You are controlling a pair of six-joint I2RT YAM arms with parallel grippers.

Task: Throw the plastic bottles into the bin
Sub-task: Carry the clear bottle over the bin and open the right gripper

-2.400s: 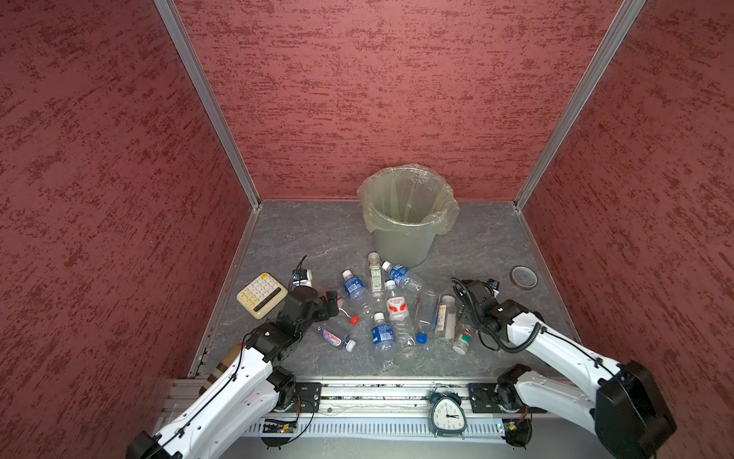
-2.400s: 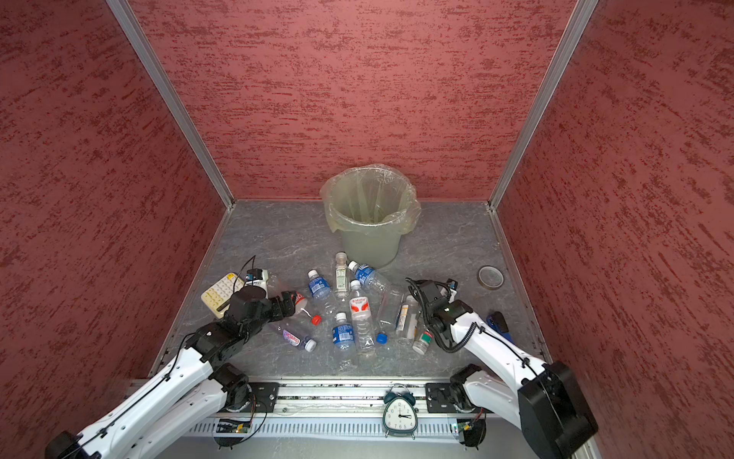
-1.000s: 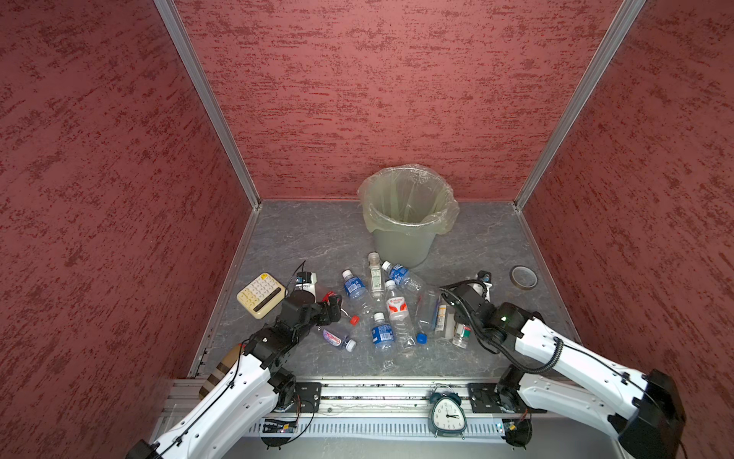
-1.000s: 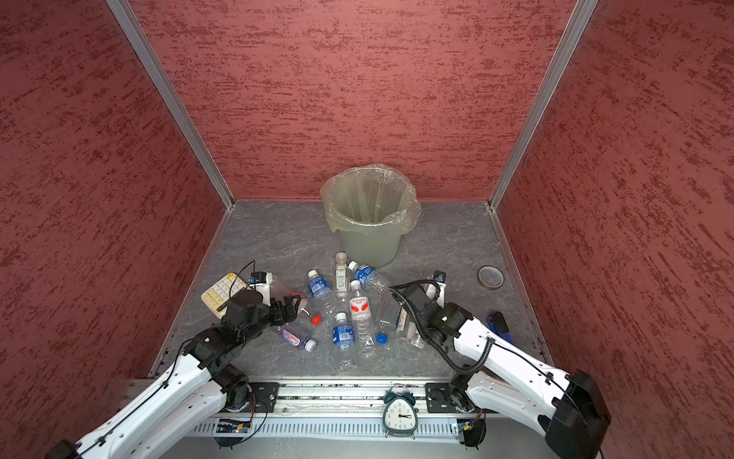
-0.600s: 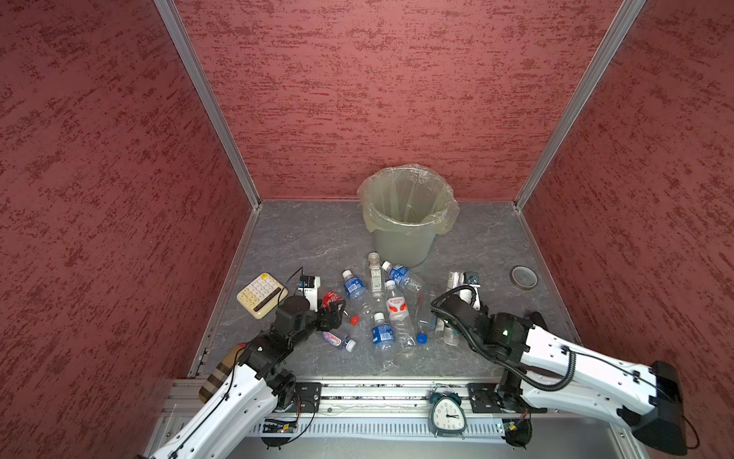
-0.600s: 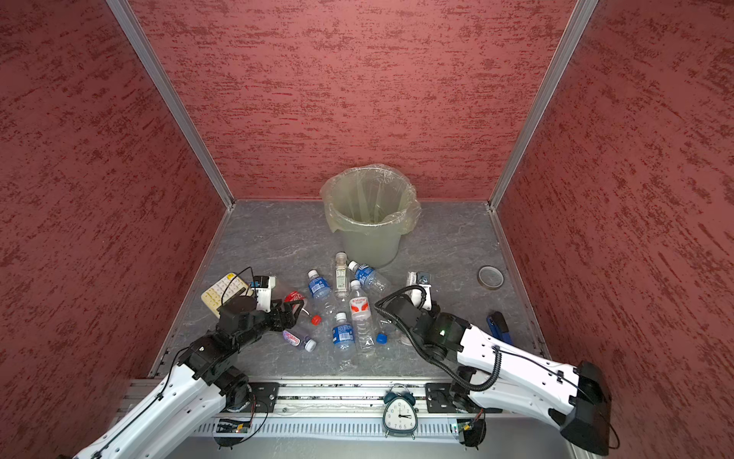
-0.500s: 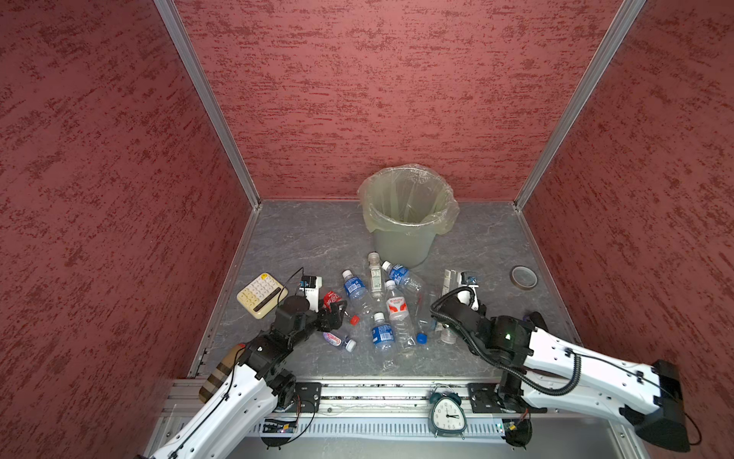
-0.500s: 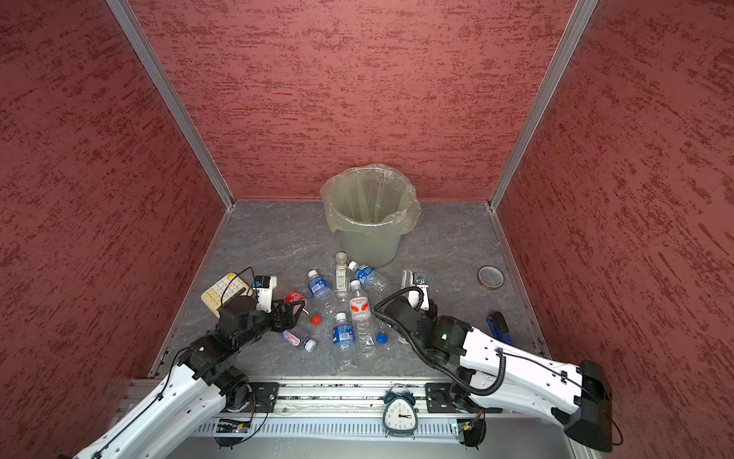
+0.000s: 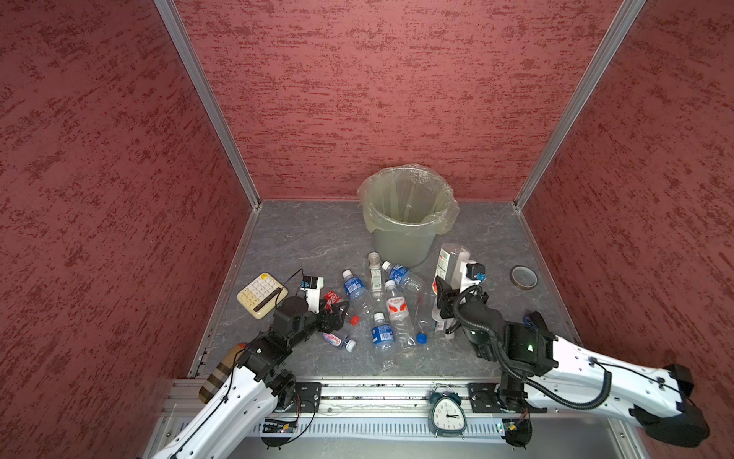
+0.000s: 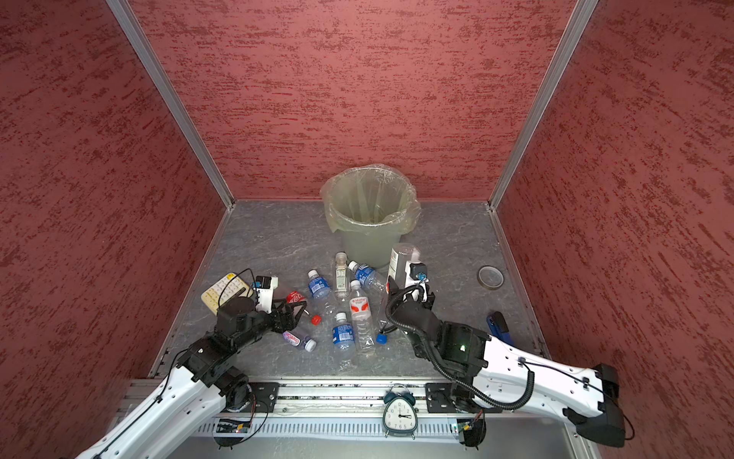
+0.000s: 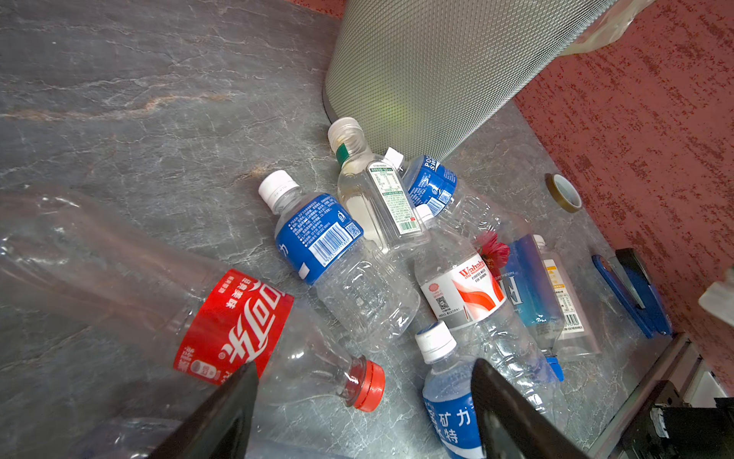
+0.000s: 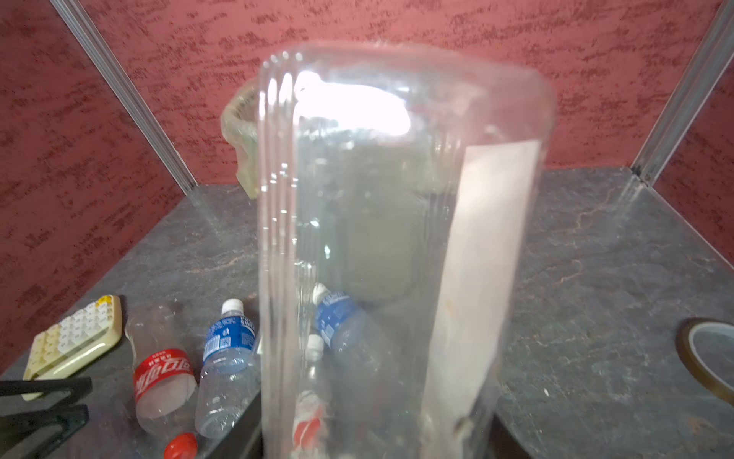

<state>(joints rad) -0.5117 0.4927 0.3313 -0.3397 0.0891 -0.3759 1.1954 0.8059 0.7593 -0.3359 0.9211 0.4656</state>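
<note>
Jaws of the left gripper (image 11: 361, 367) stand apart astride the neck of a red-labelled cola bottle (image 11: 234, 326) lying at seven o'clock, probably lining up a grasp. At five o'clock the right gripper (image 9: 449, 292) is clenched on a large clear bottle (image 9: 451, 260), held upright, seemingly to clear the loose bottles (image 9: 383, 337) littering the middle. At twelve o'clock the bin (image 9: 401, 238) stands open-mouthed near the back wall (image 9: 377, 99), bare floor (image 9: 310, 230) either side.

On the surface (image 9: 310, 238), the bin (image 9: 401, 238) stands at rear centre, with the plastic bottles (image 9: 396, 308) lying clustered before it, the calculator (image 9: 258, 294) to their left and the tape roll (image 9: 523, 277) to their right.
</note>
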